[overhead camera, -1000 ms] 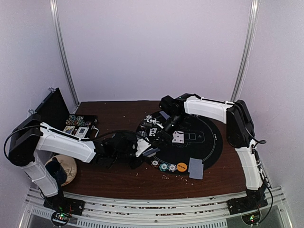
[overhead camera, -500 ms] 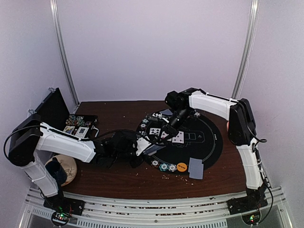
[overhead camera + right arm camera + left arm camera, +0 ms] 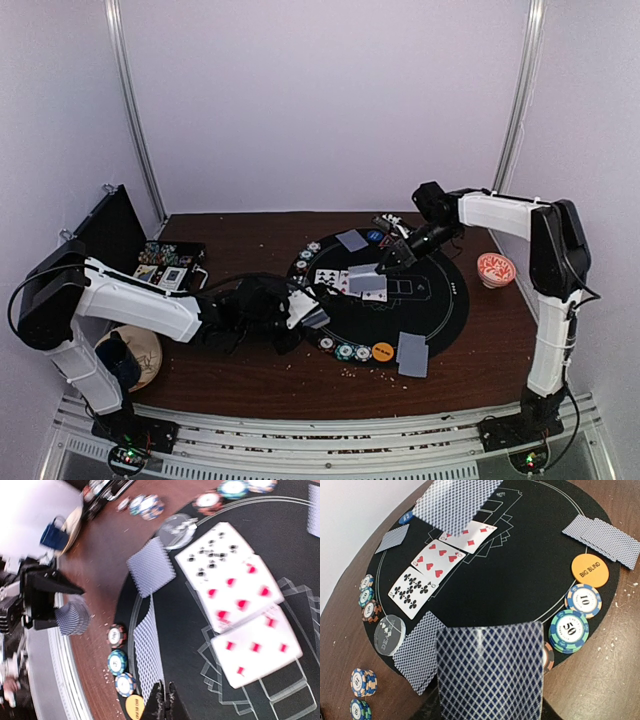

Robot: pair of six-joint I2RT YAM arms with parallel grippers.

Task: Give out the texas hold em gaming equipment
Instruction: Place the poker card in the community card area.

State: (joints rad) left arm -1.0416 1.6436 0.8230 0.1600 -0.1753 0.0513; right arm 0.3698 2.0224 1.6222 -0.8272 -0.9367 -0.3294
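One blurred deck (image 3: 490, 672), one cropped card (image 3: 455, 502)

matt mat (image 3: 520, 585), wooden table (image 3: 615, 680), plastic chips (image 3: 568, 630)

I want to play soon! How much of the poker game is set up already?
Done: three face-up cards lie in a row on the black mat, face-down cards sit at its edge, and chips and the Big Blind disc are out. In hand: the right gripper pinches one blue-backed card over the row's end; the left gripper holds the deck. Left: likely laying that card, then one more.
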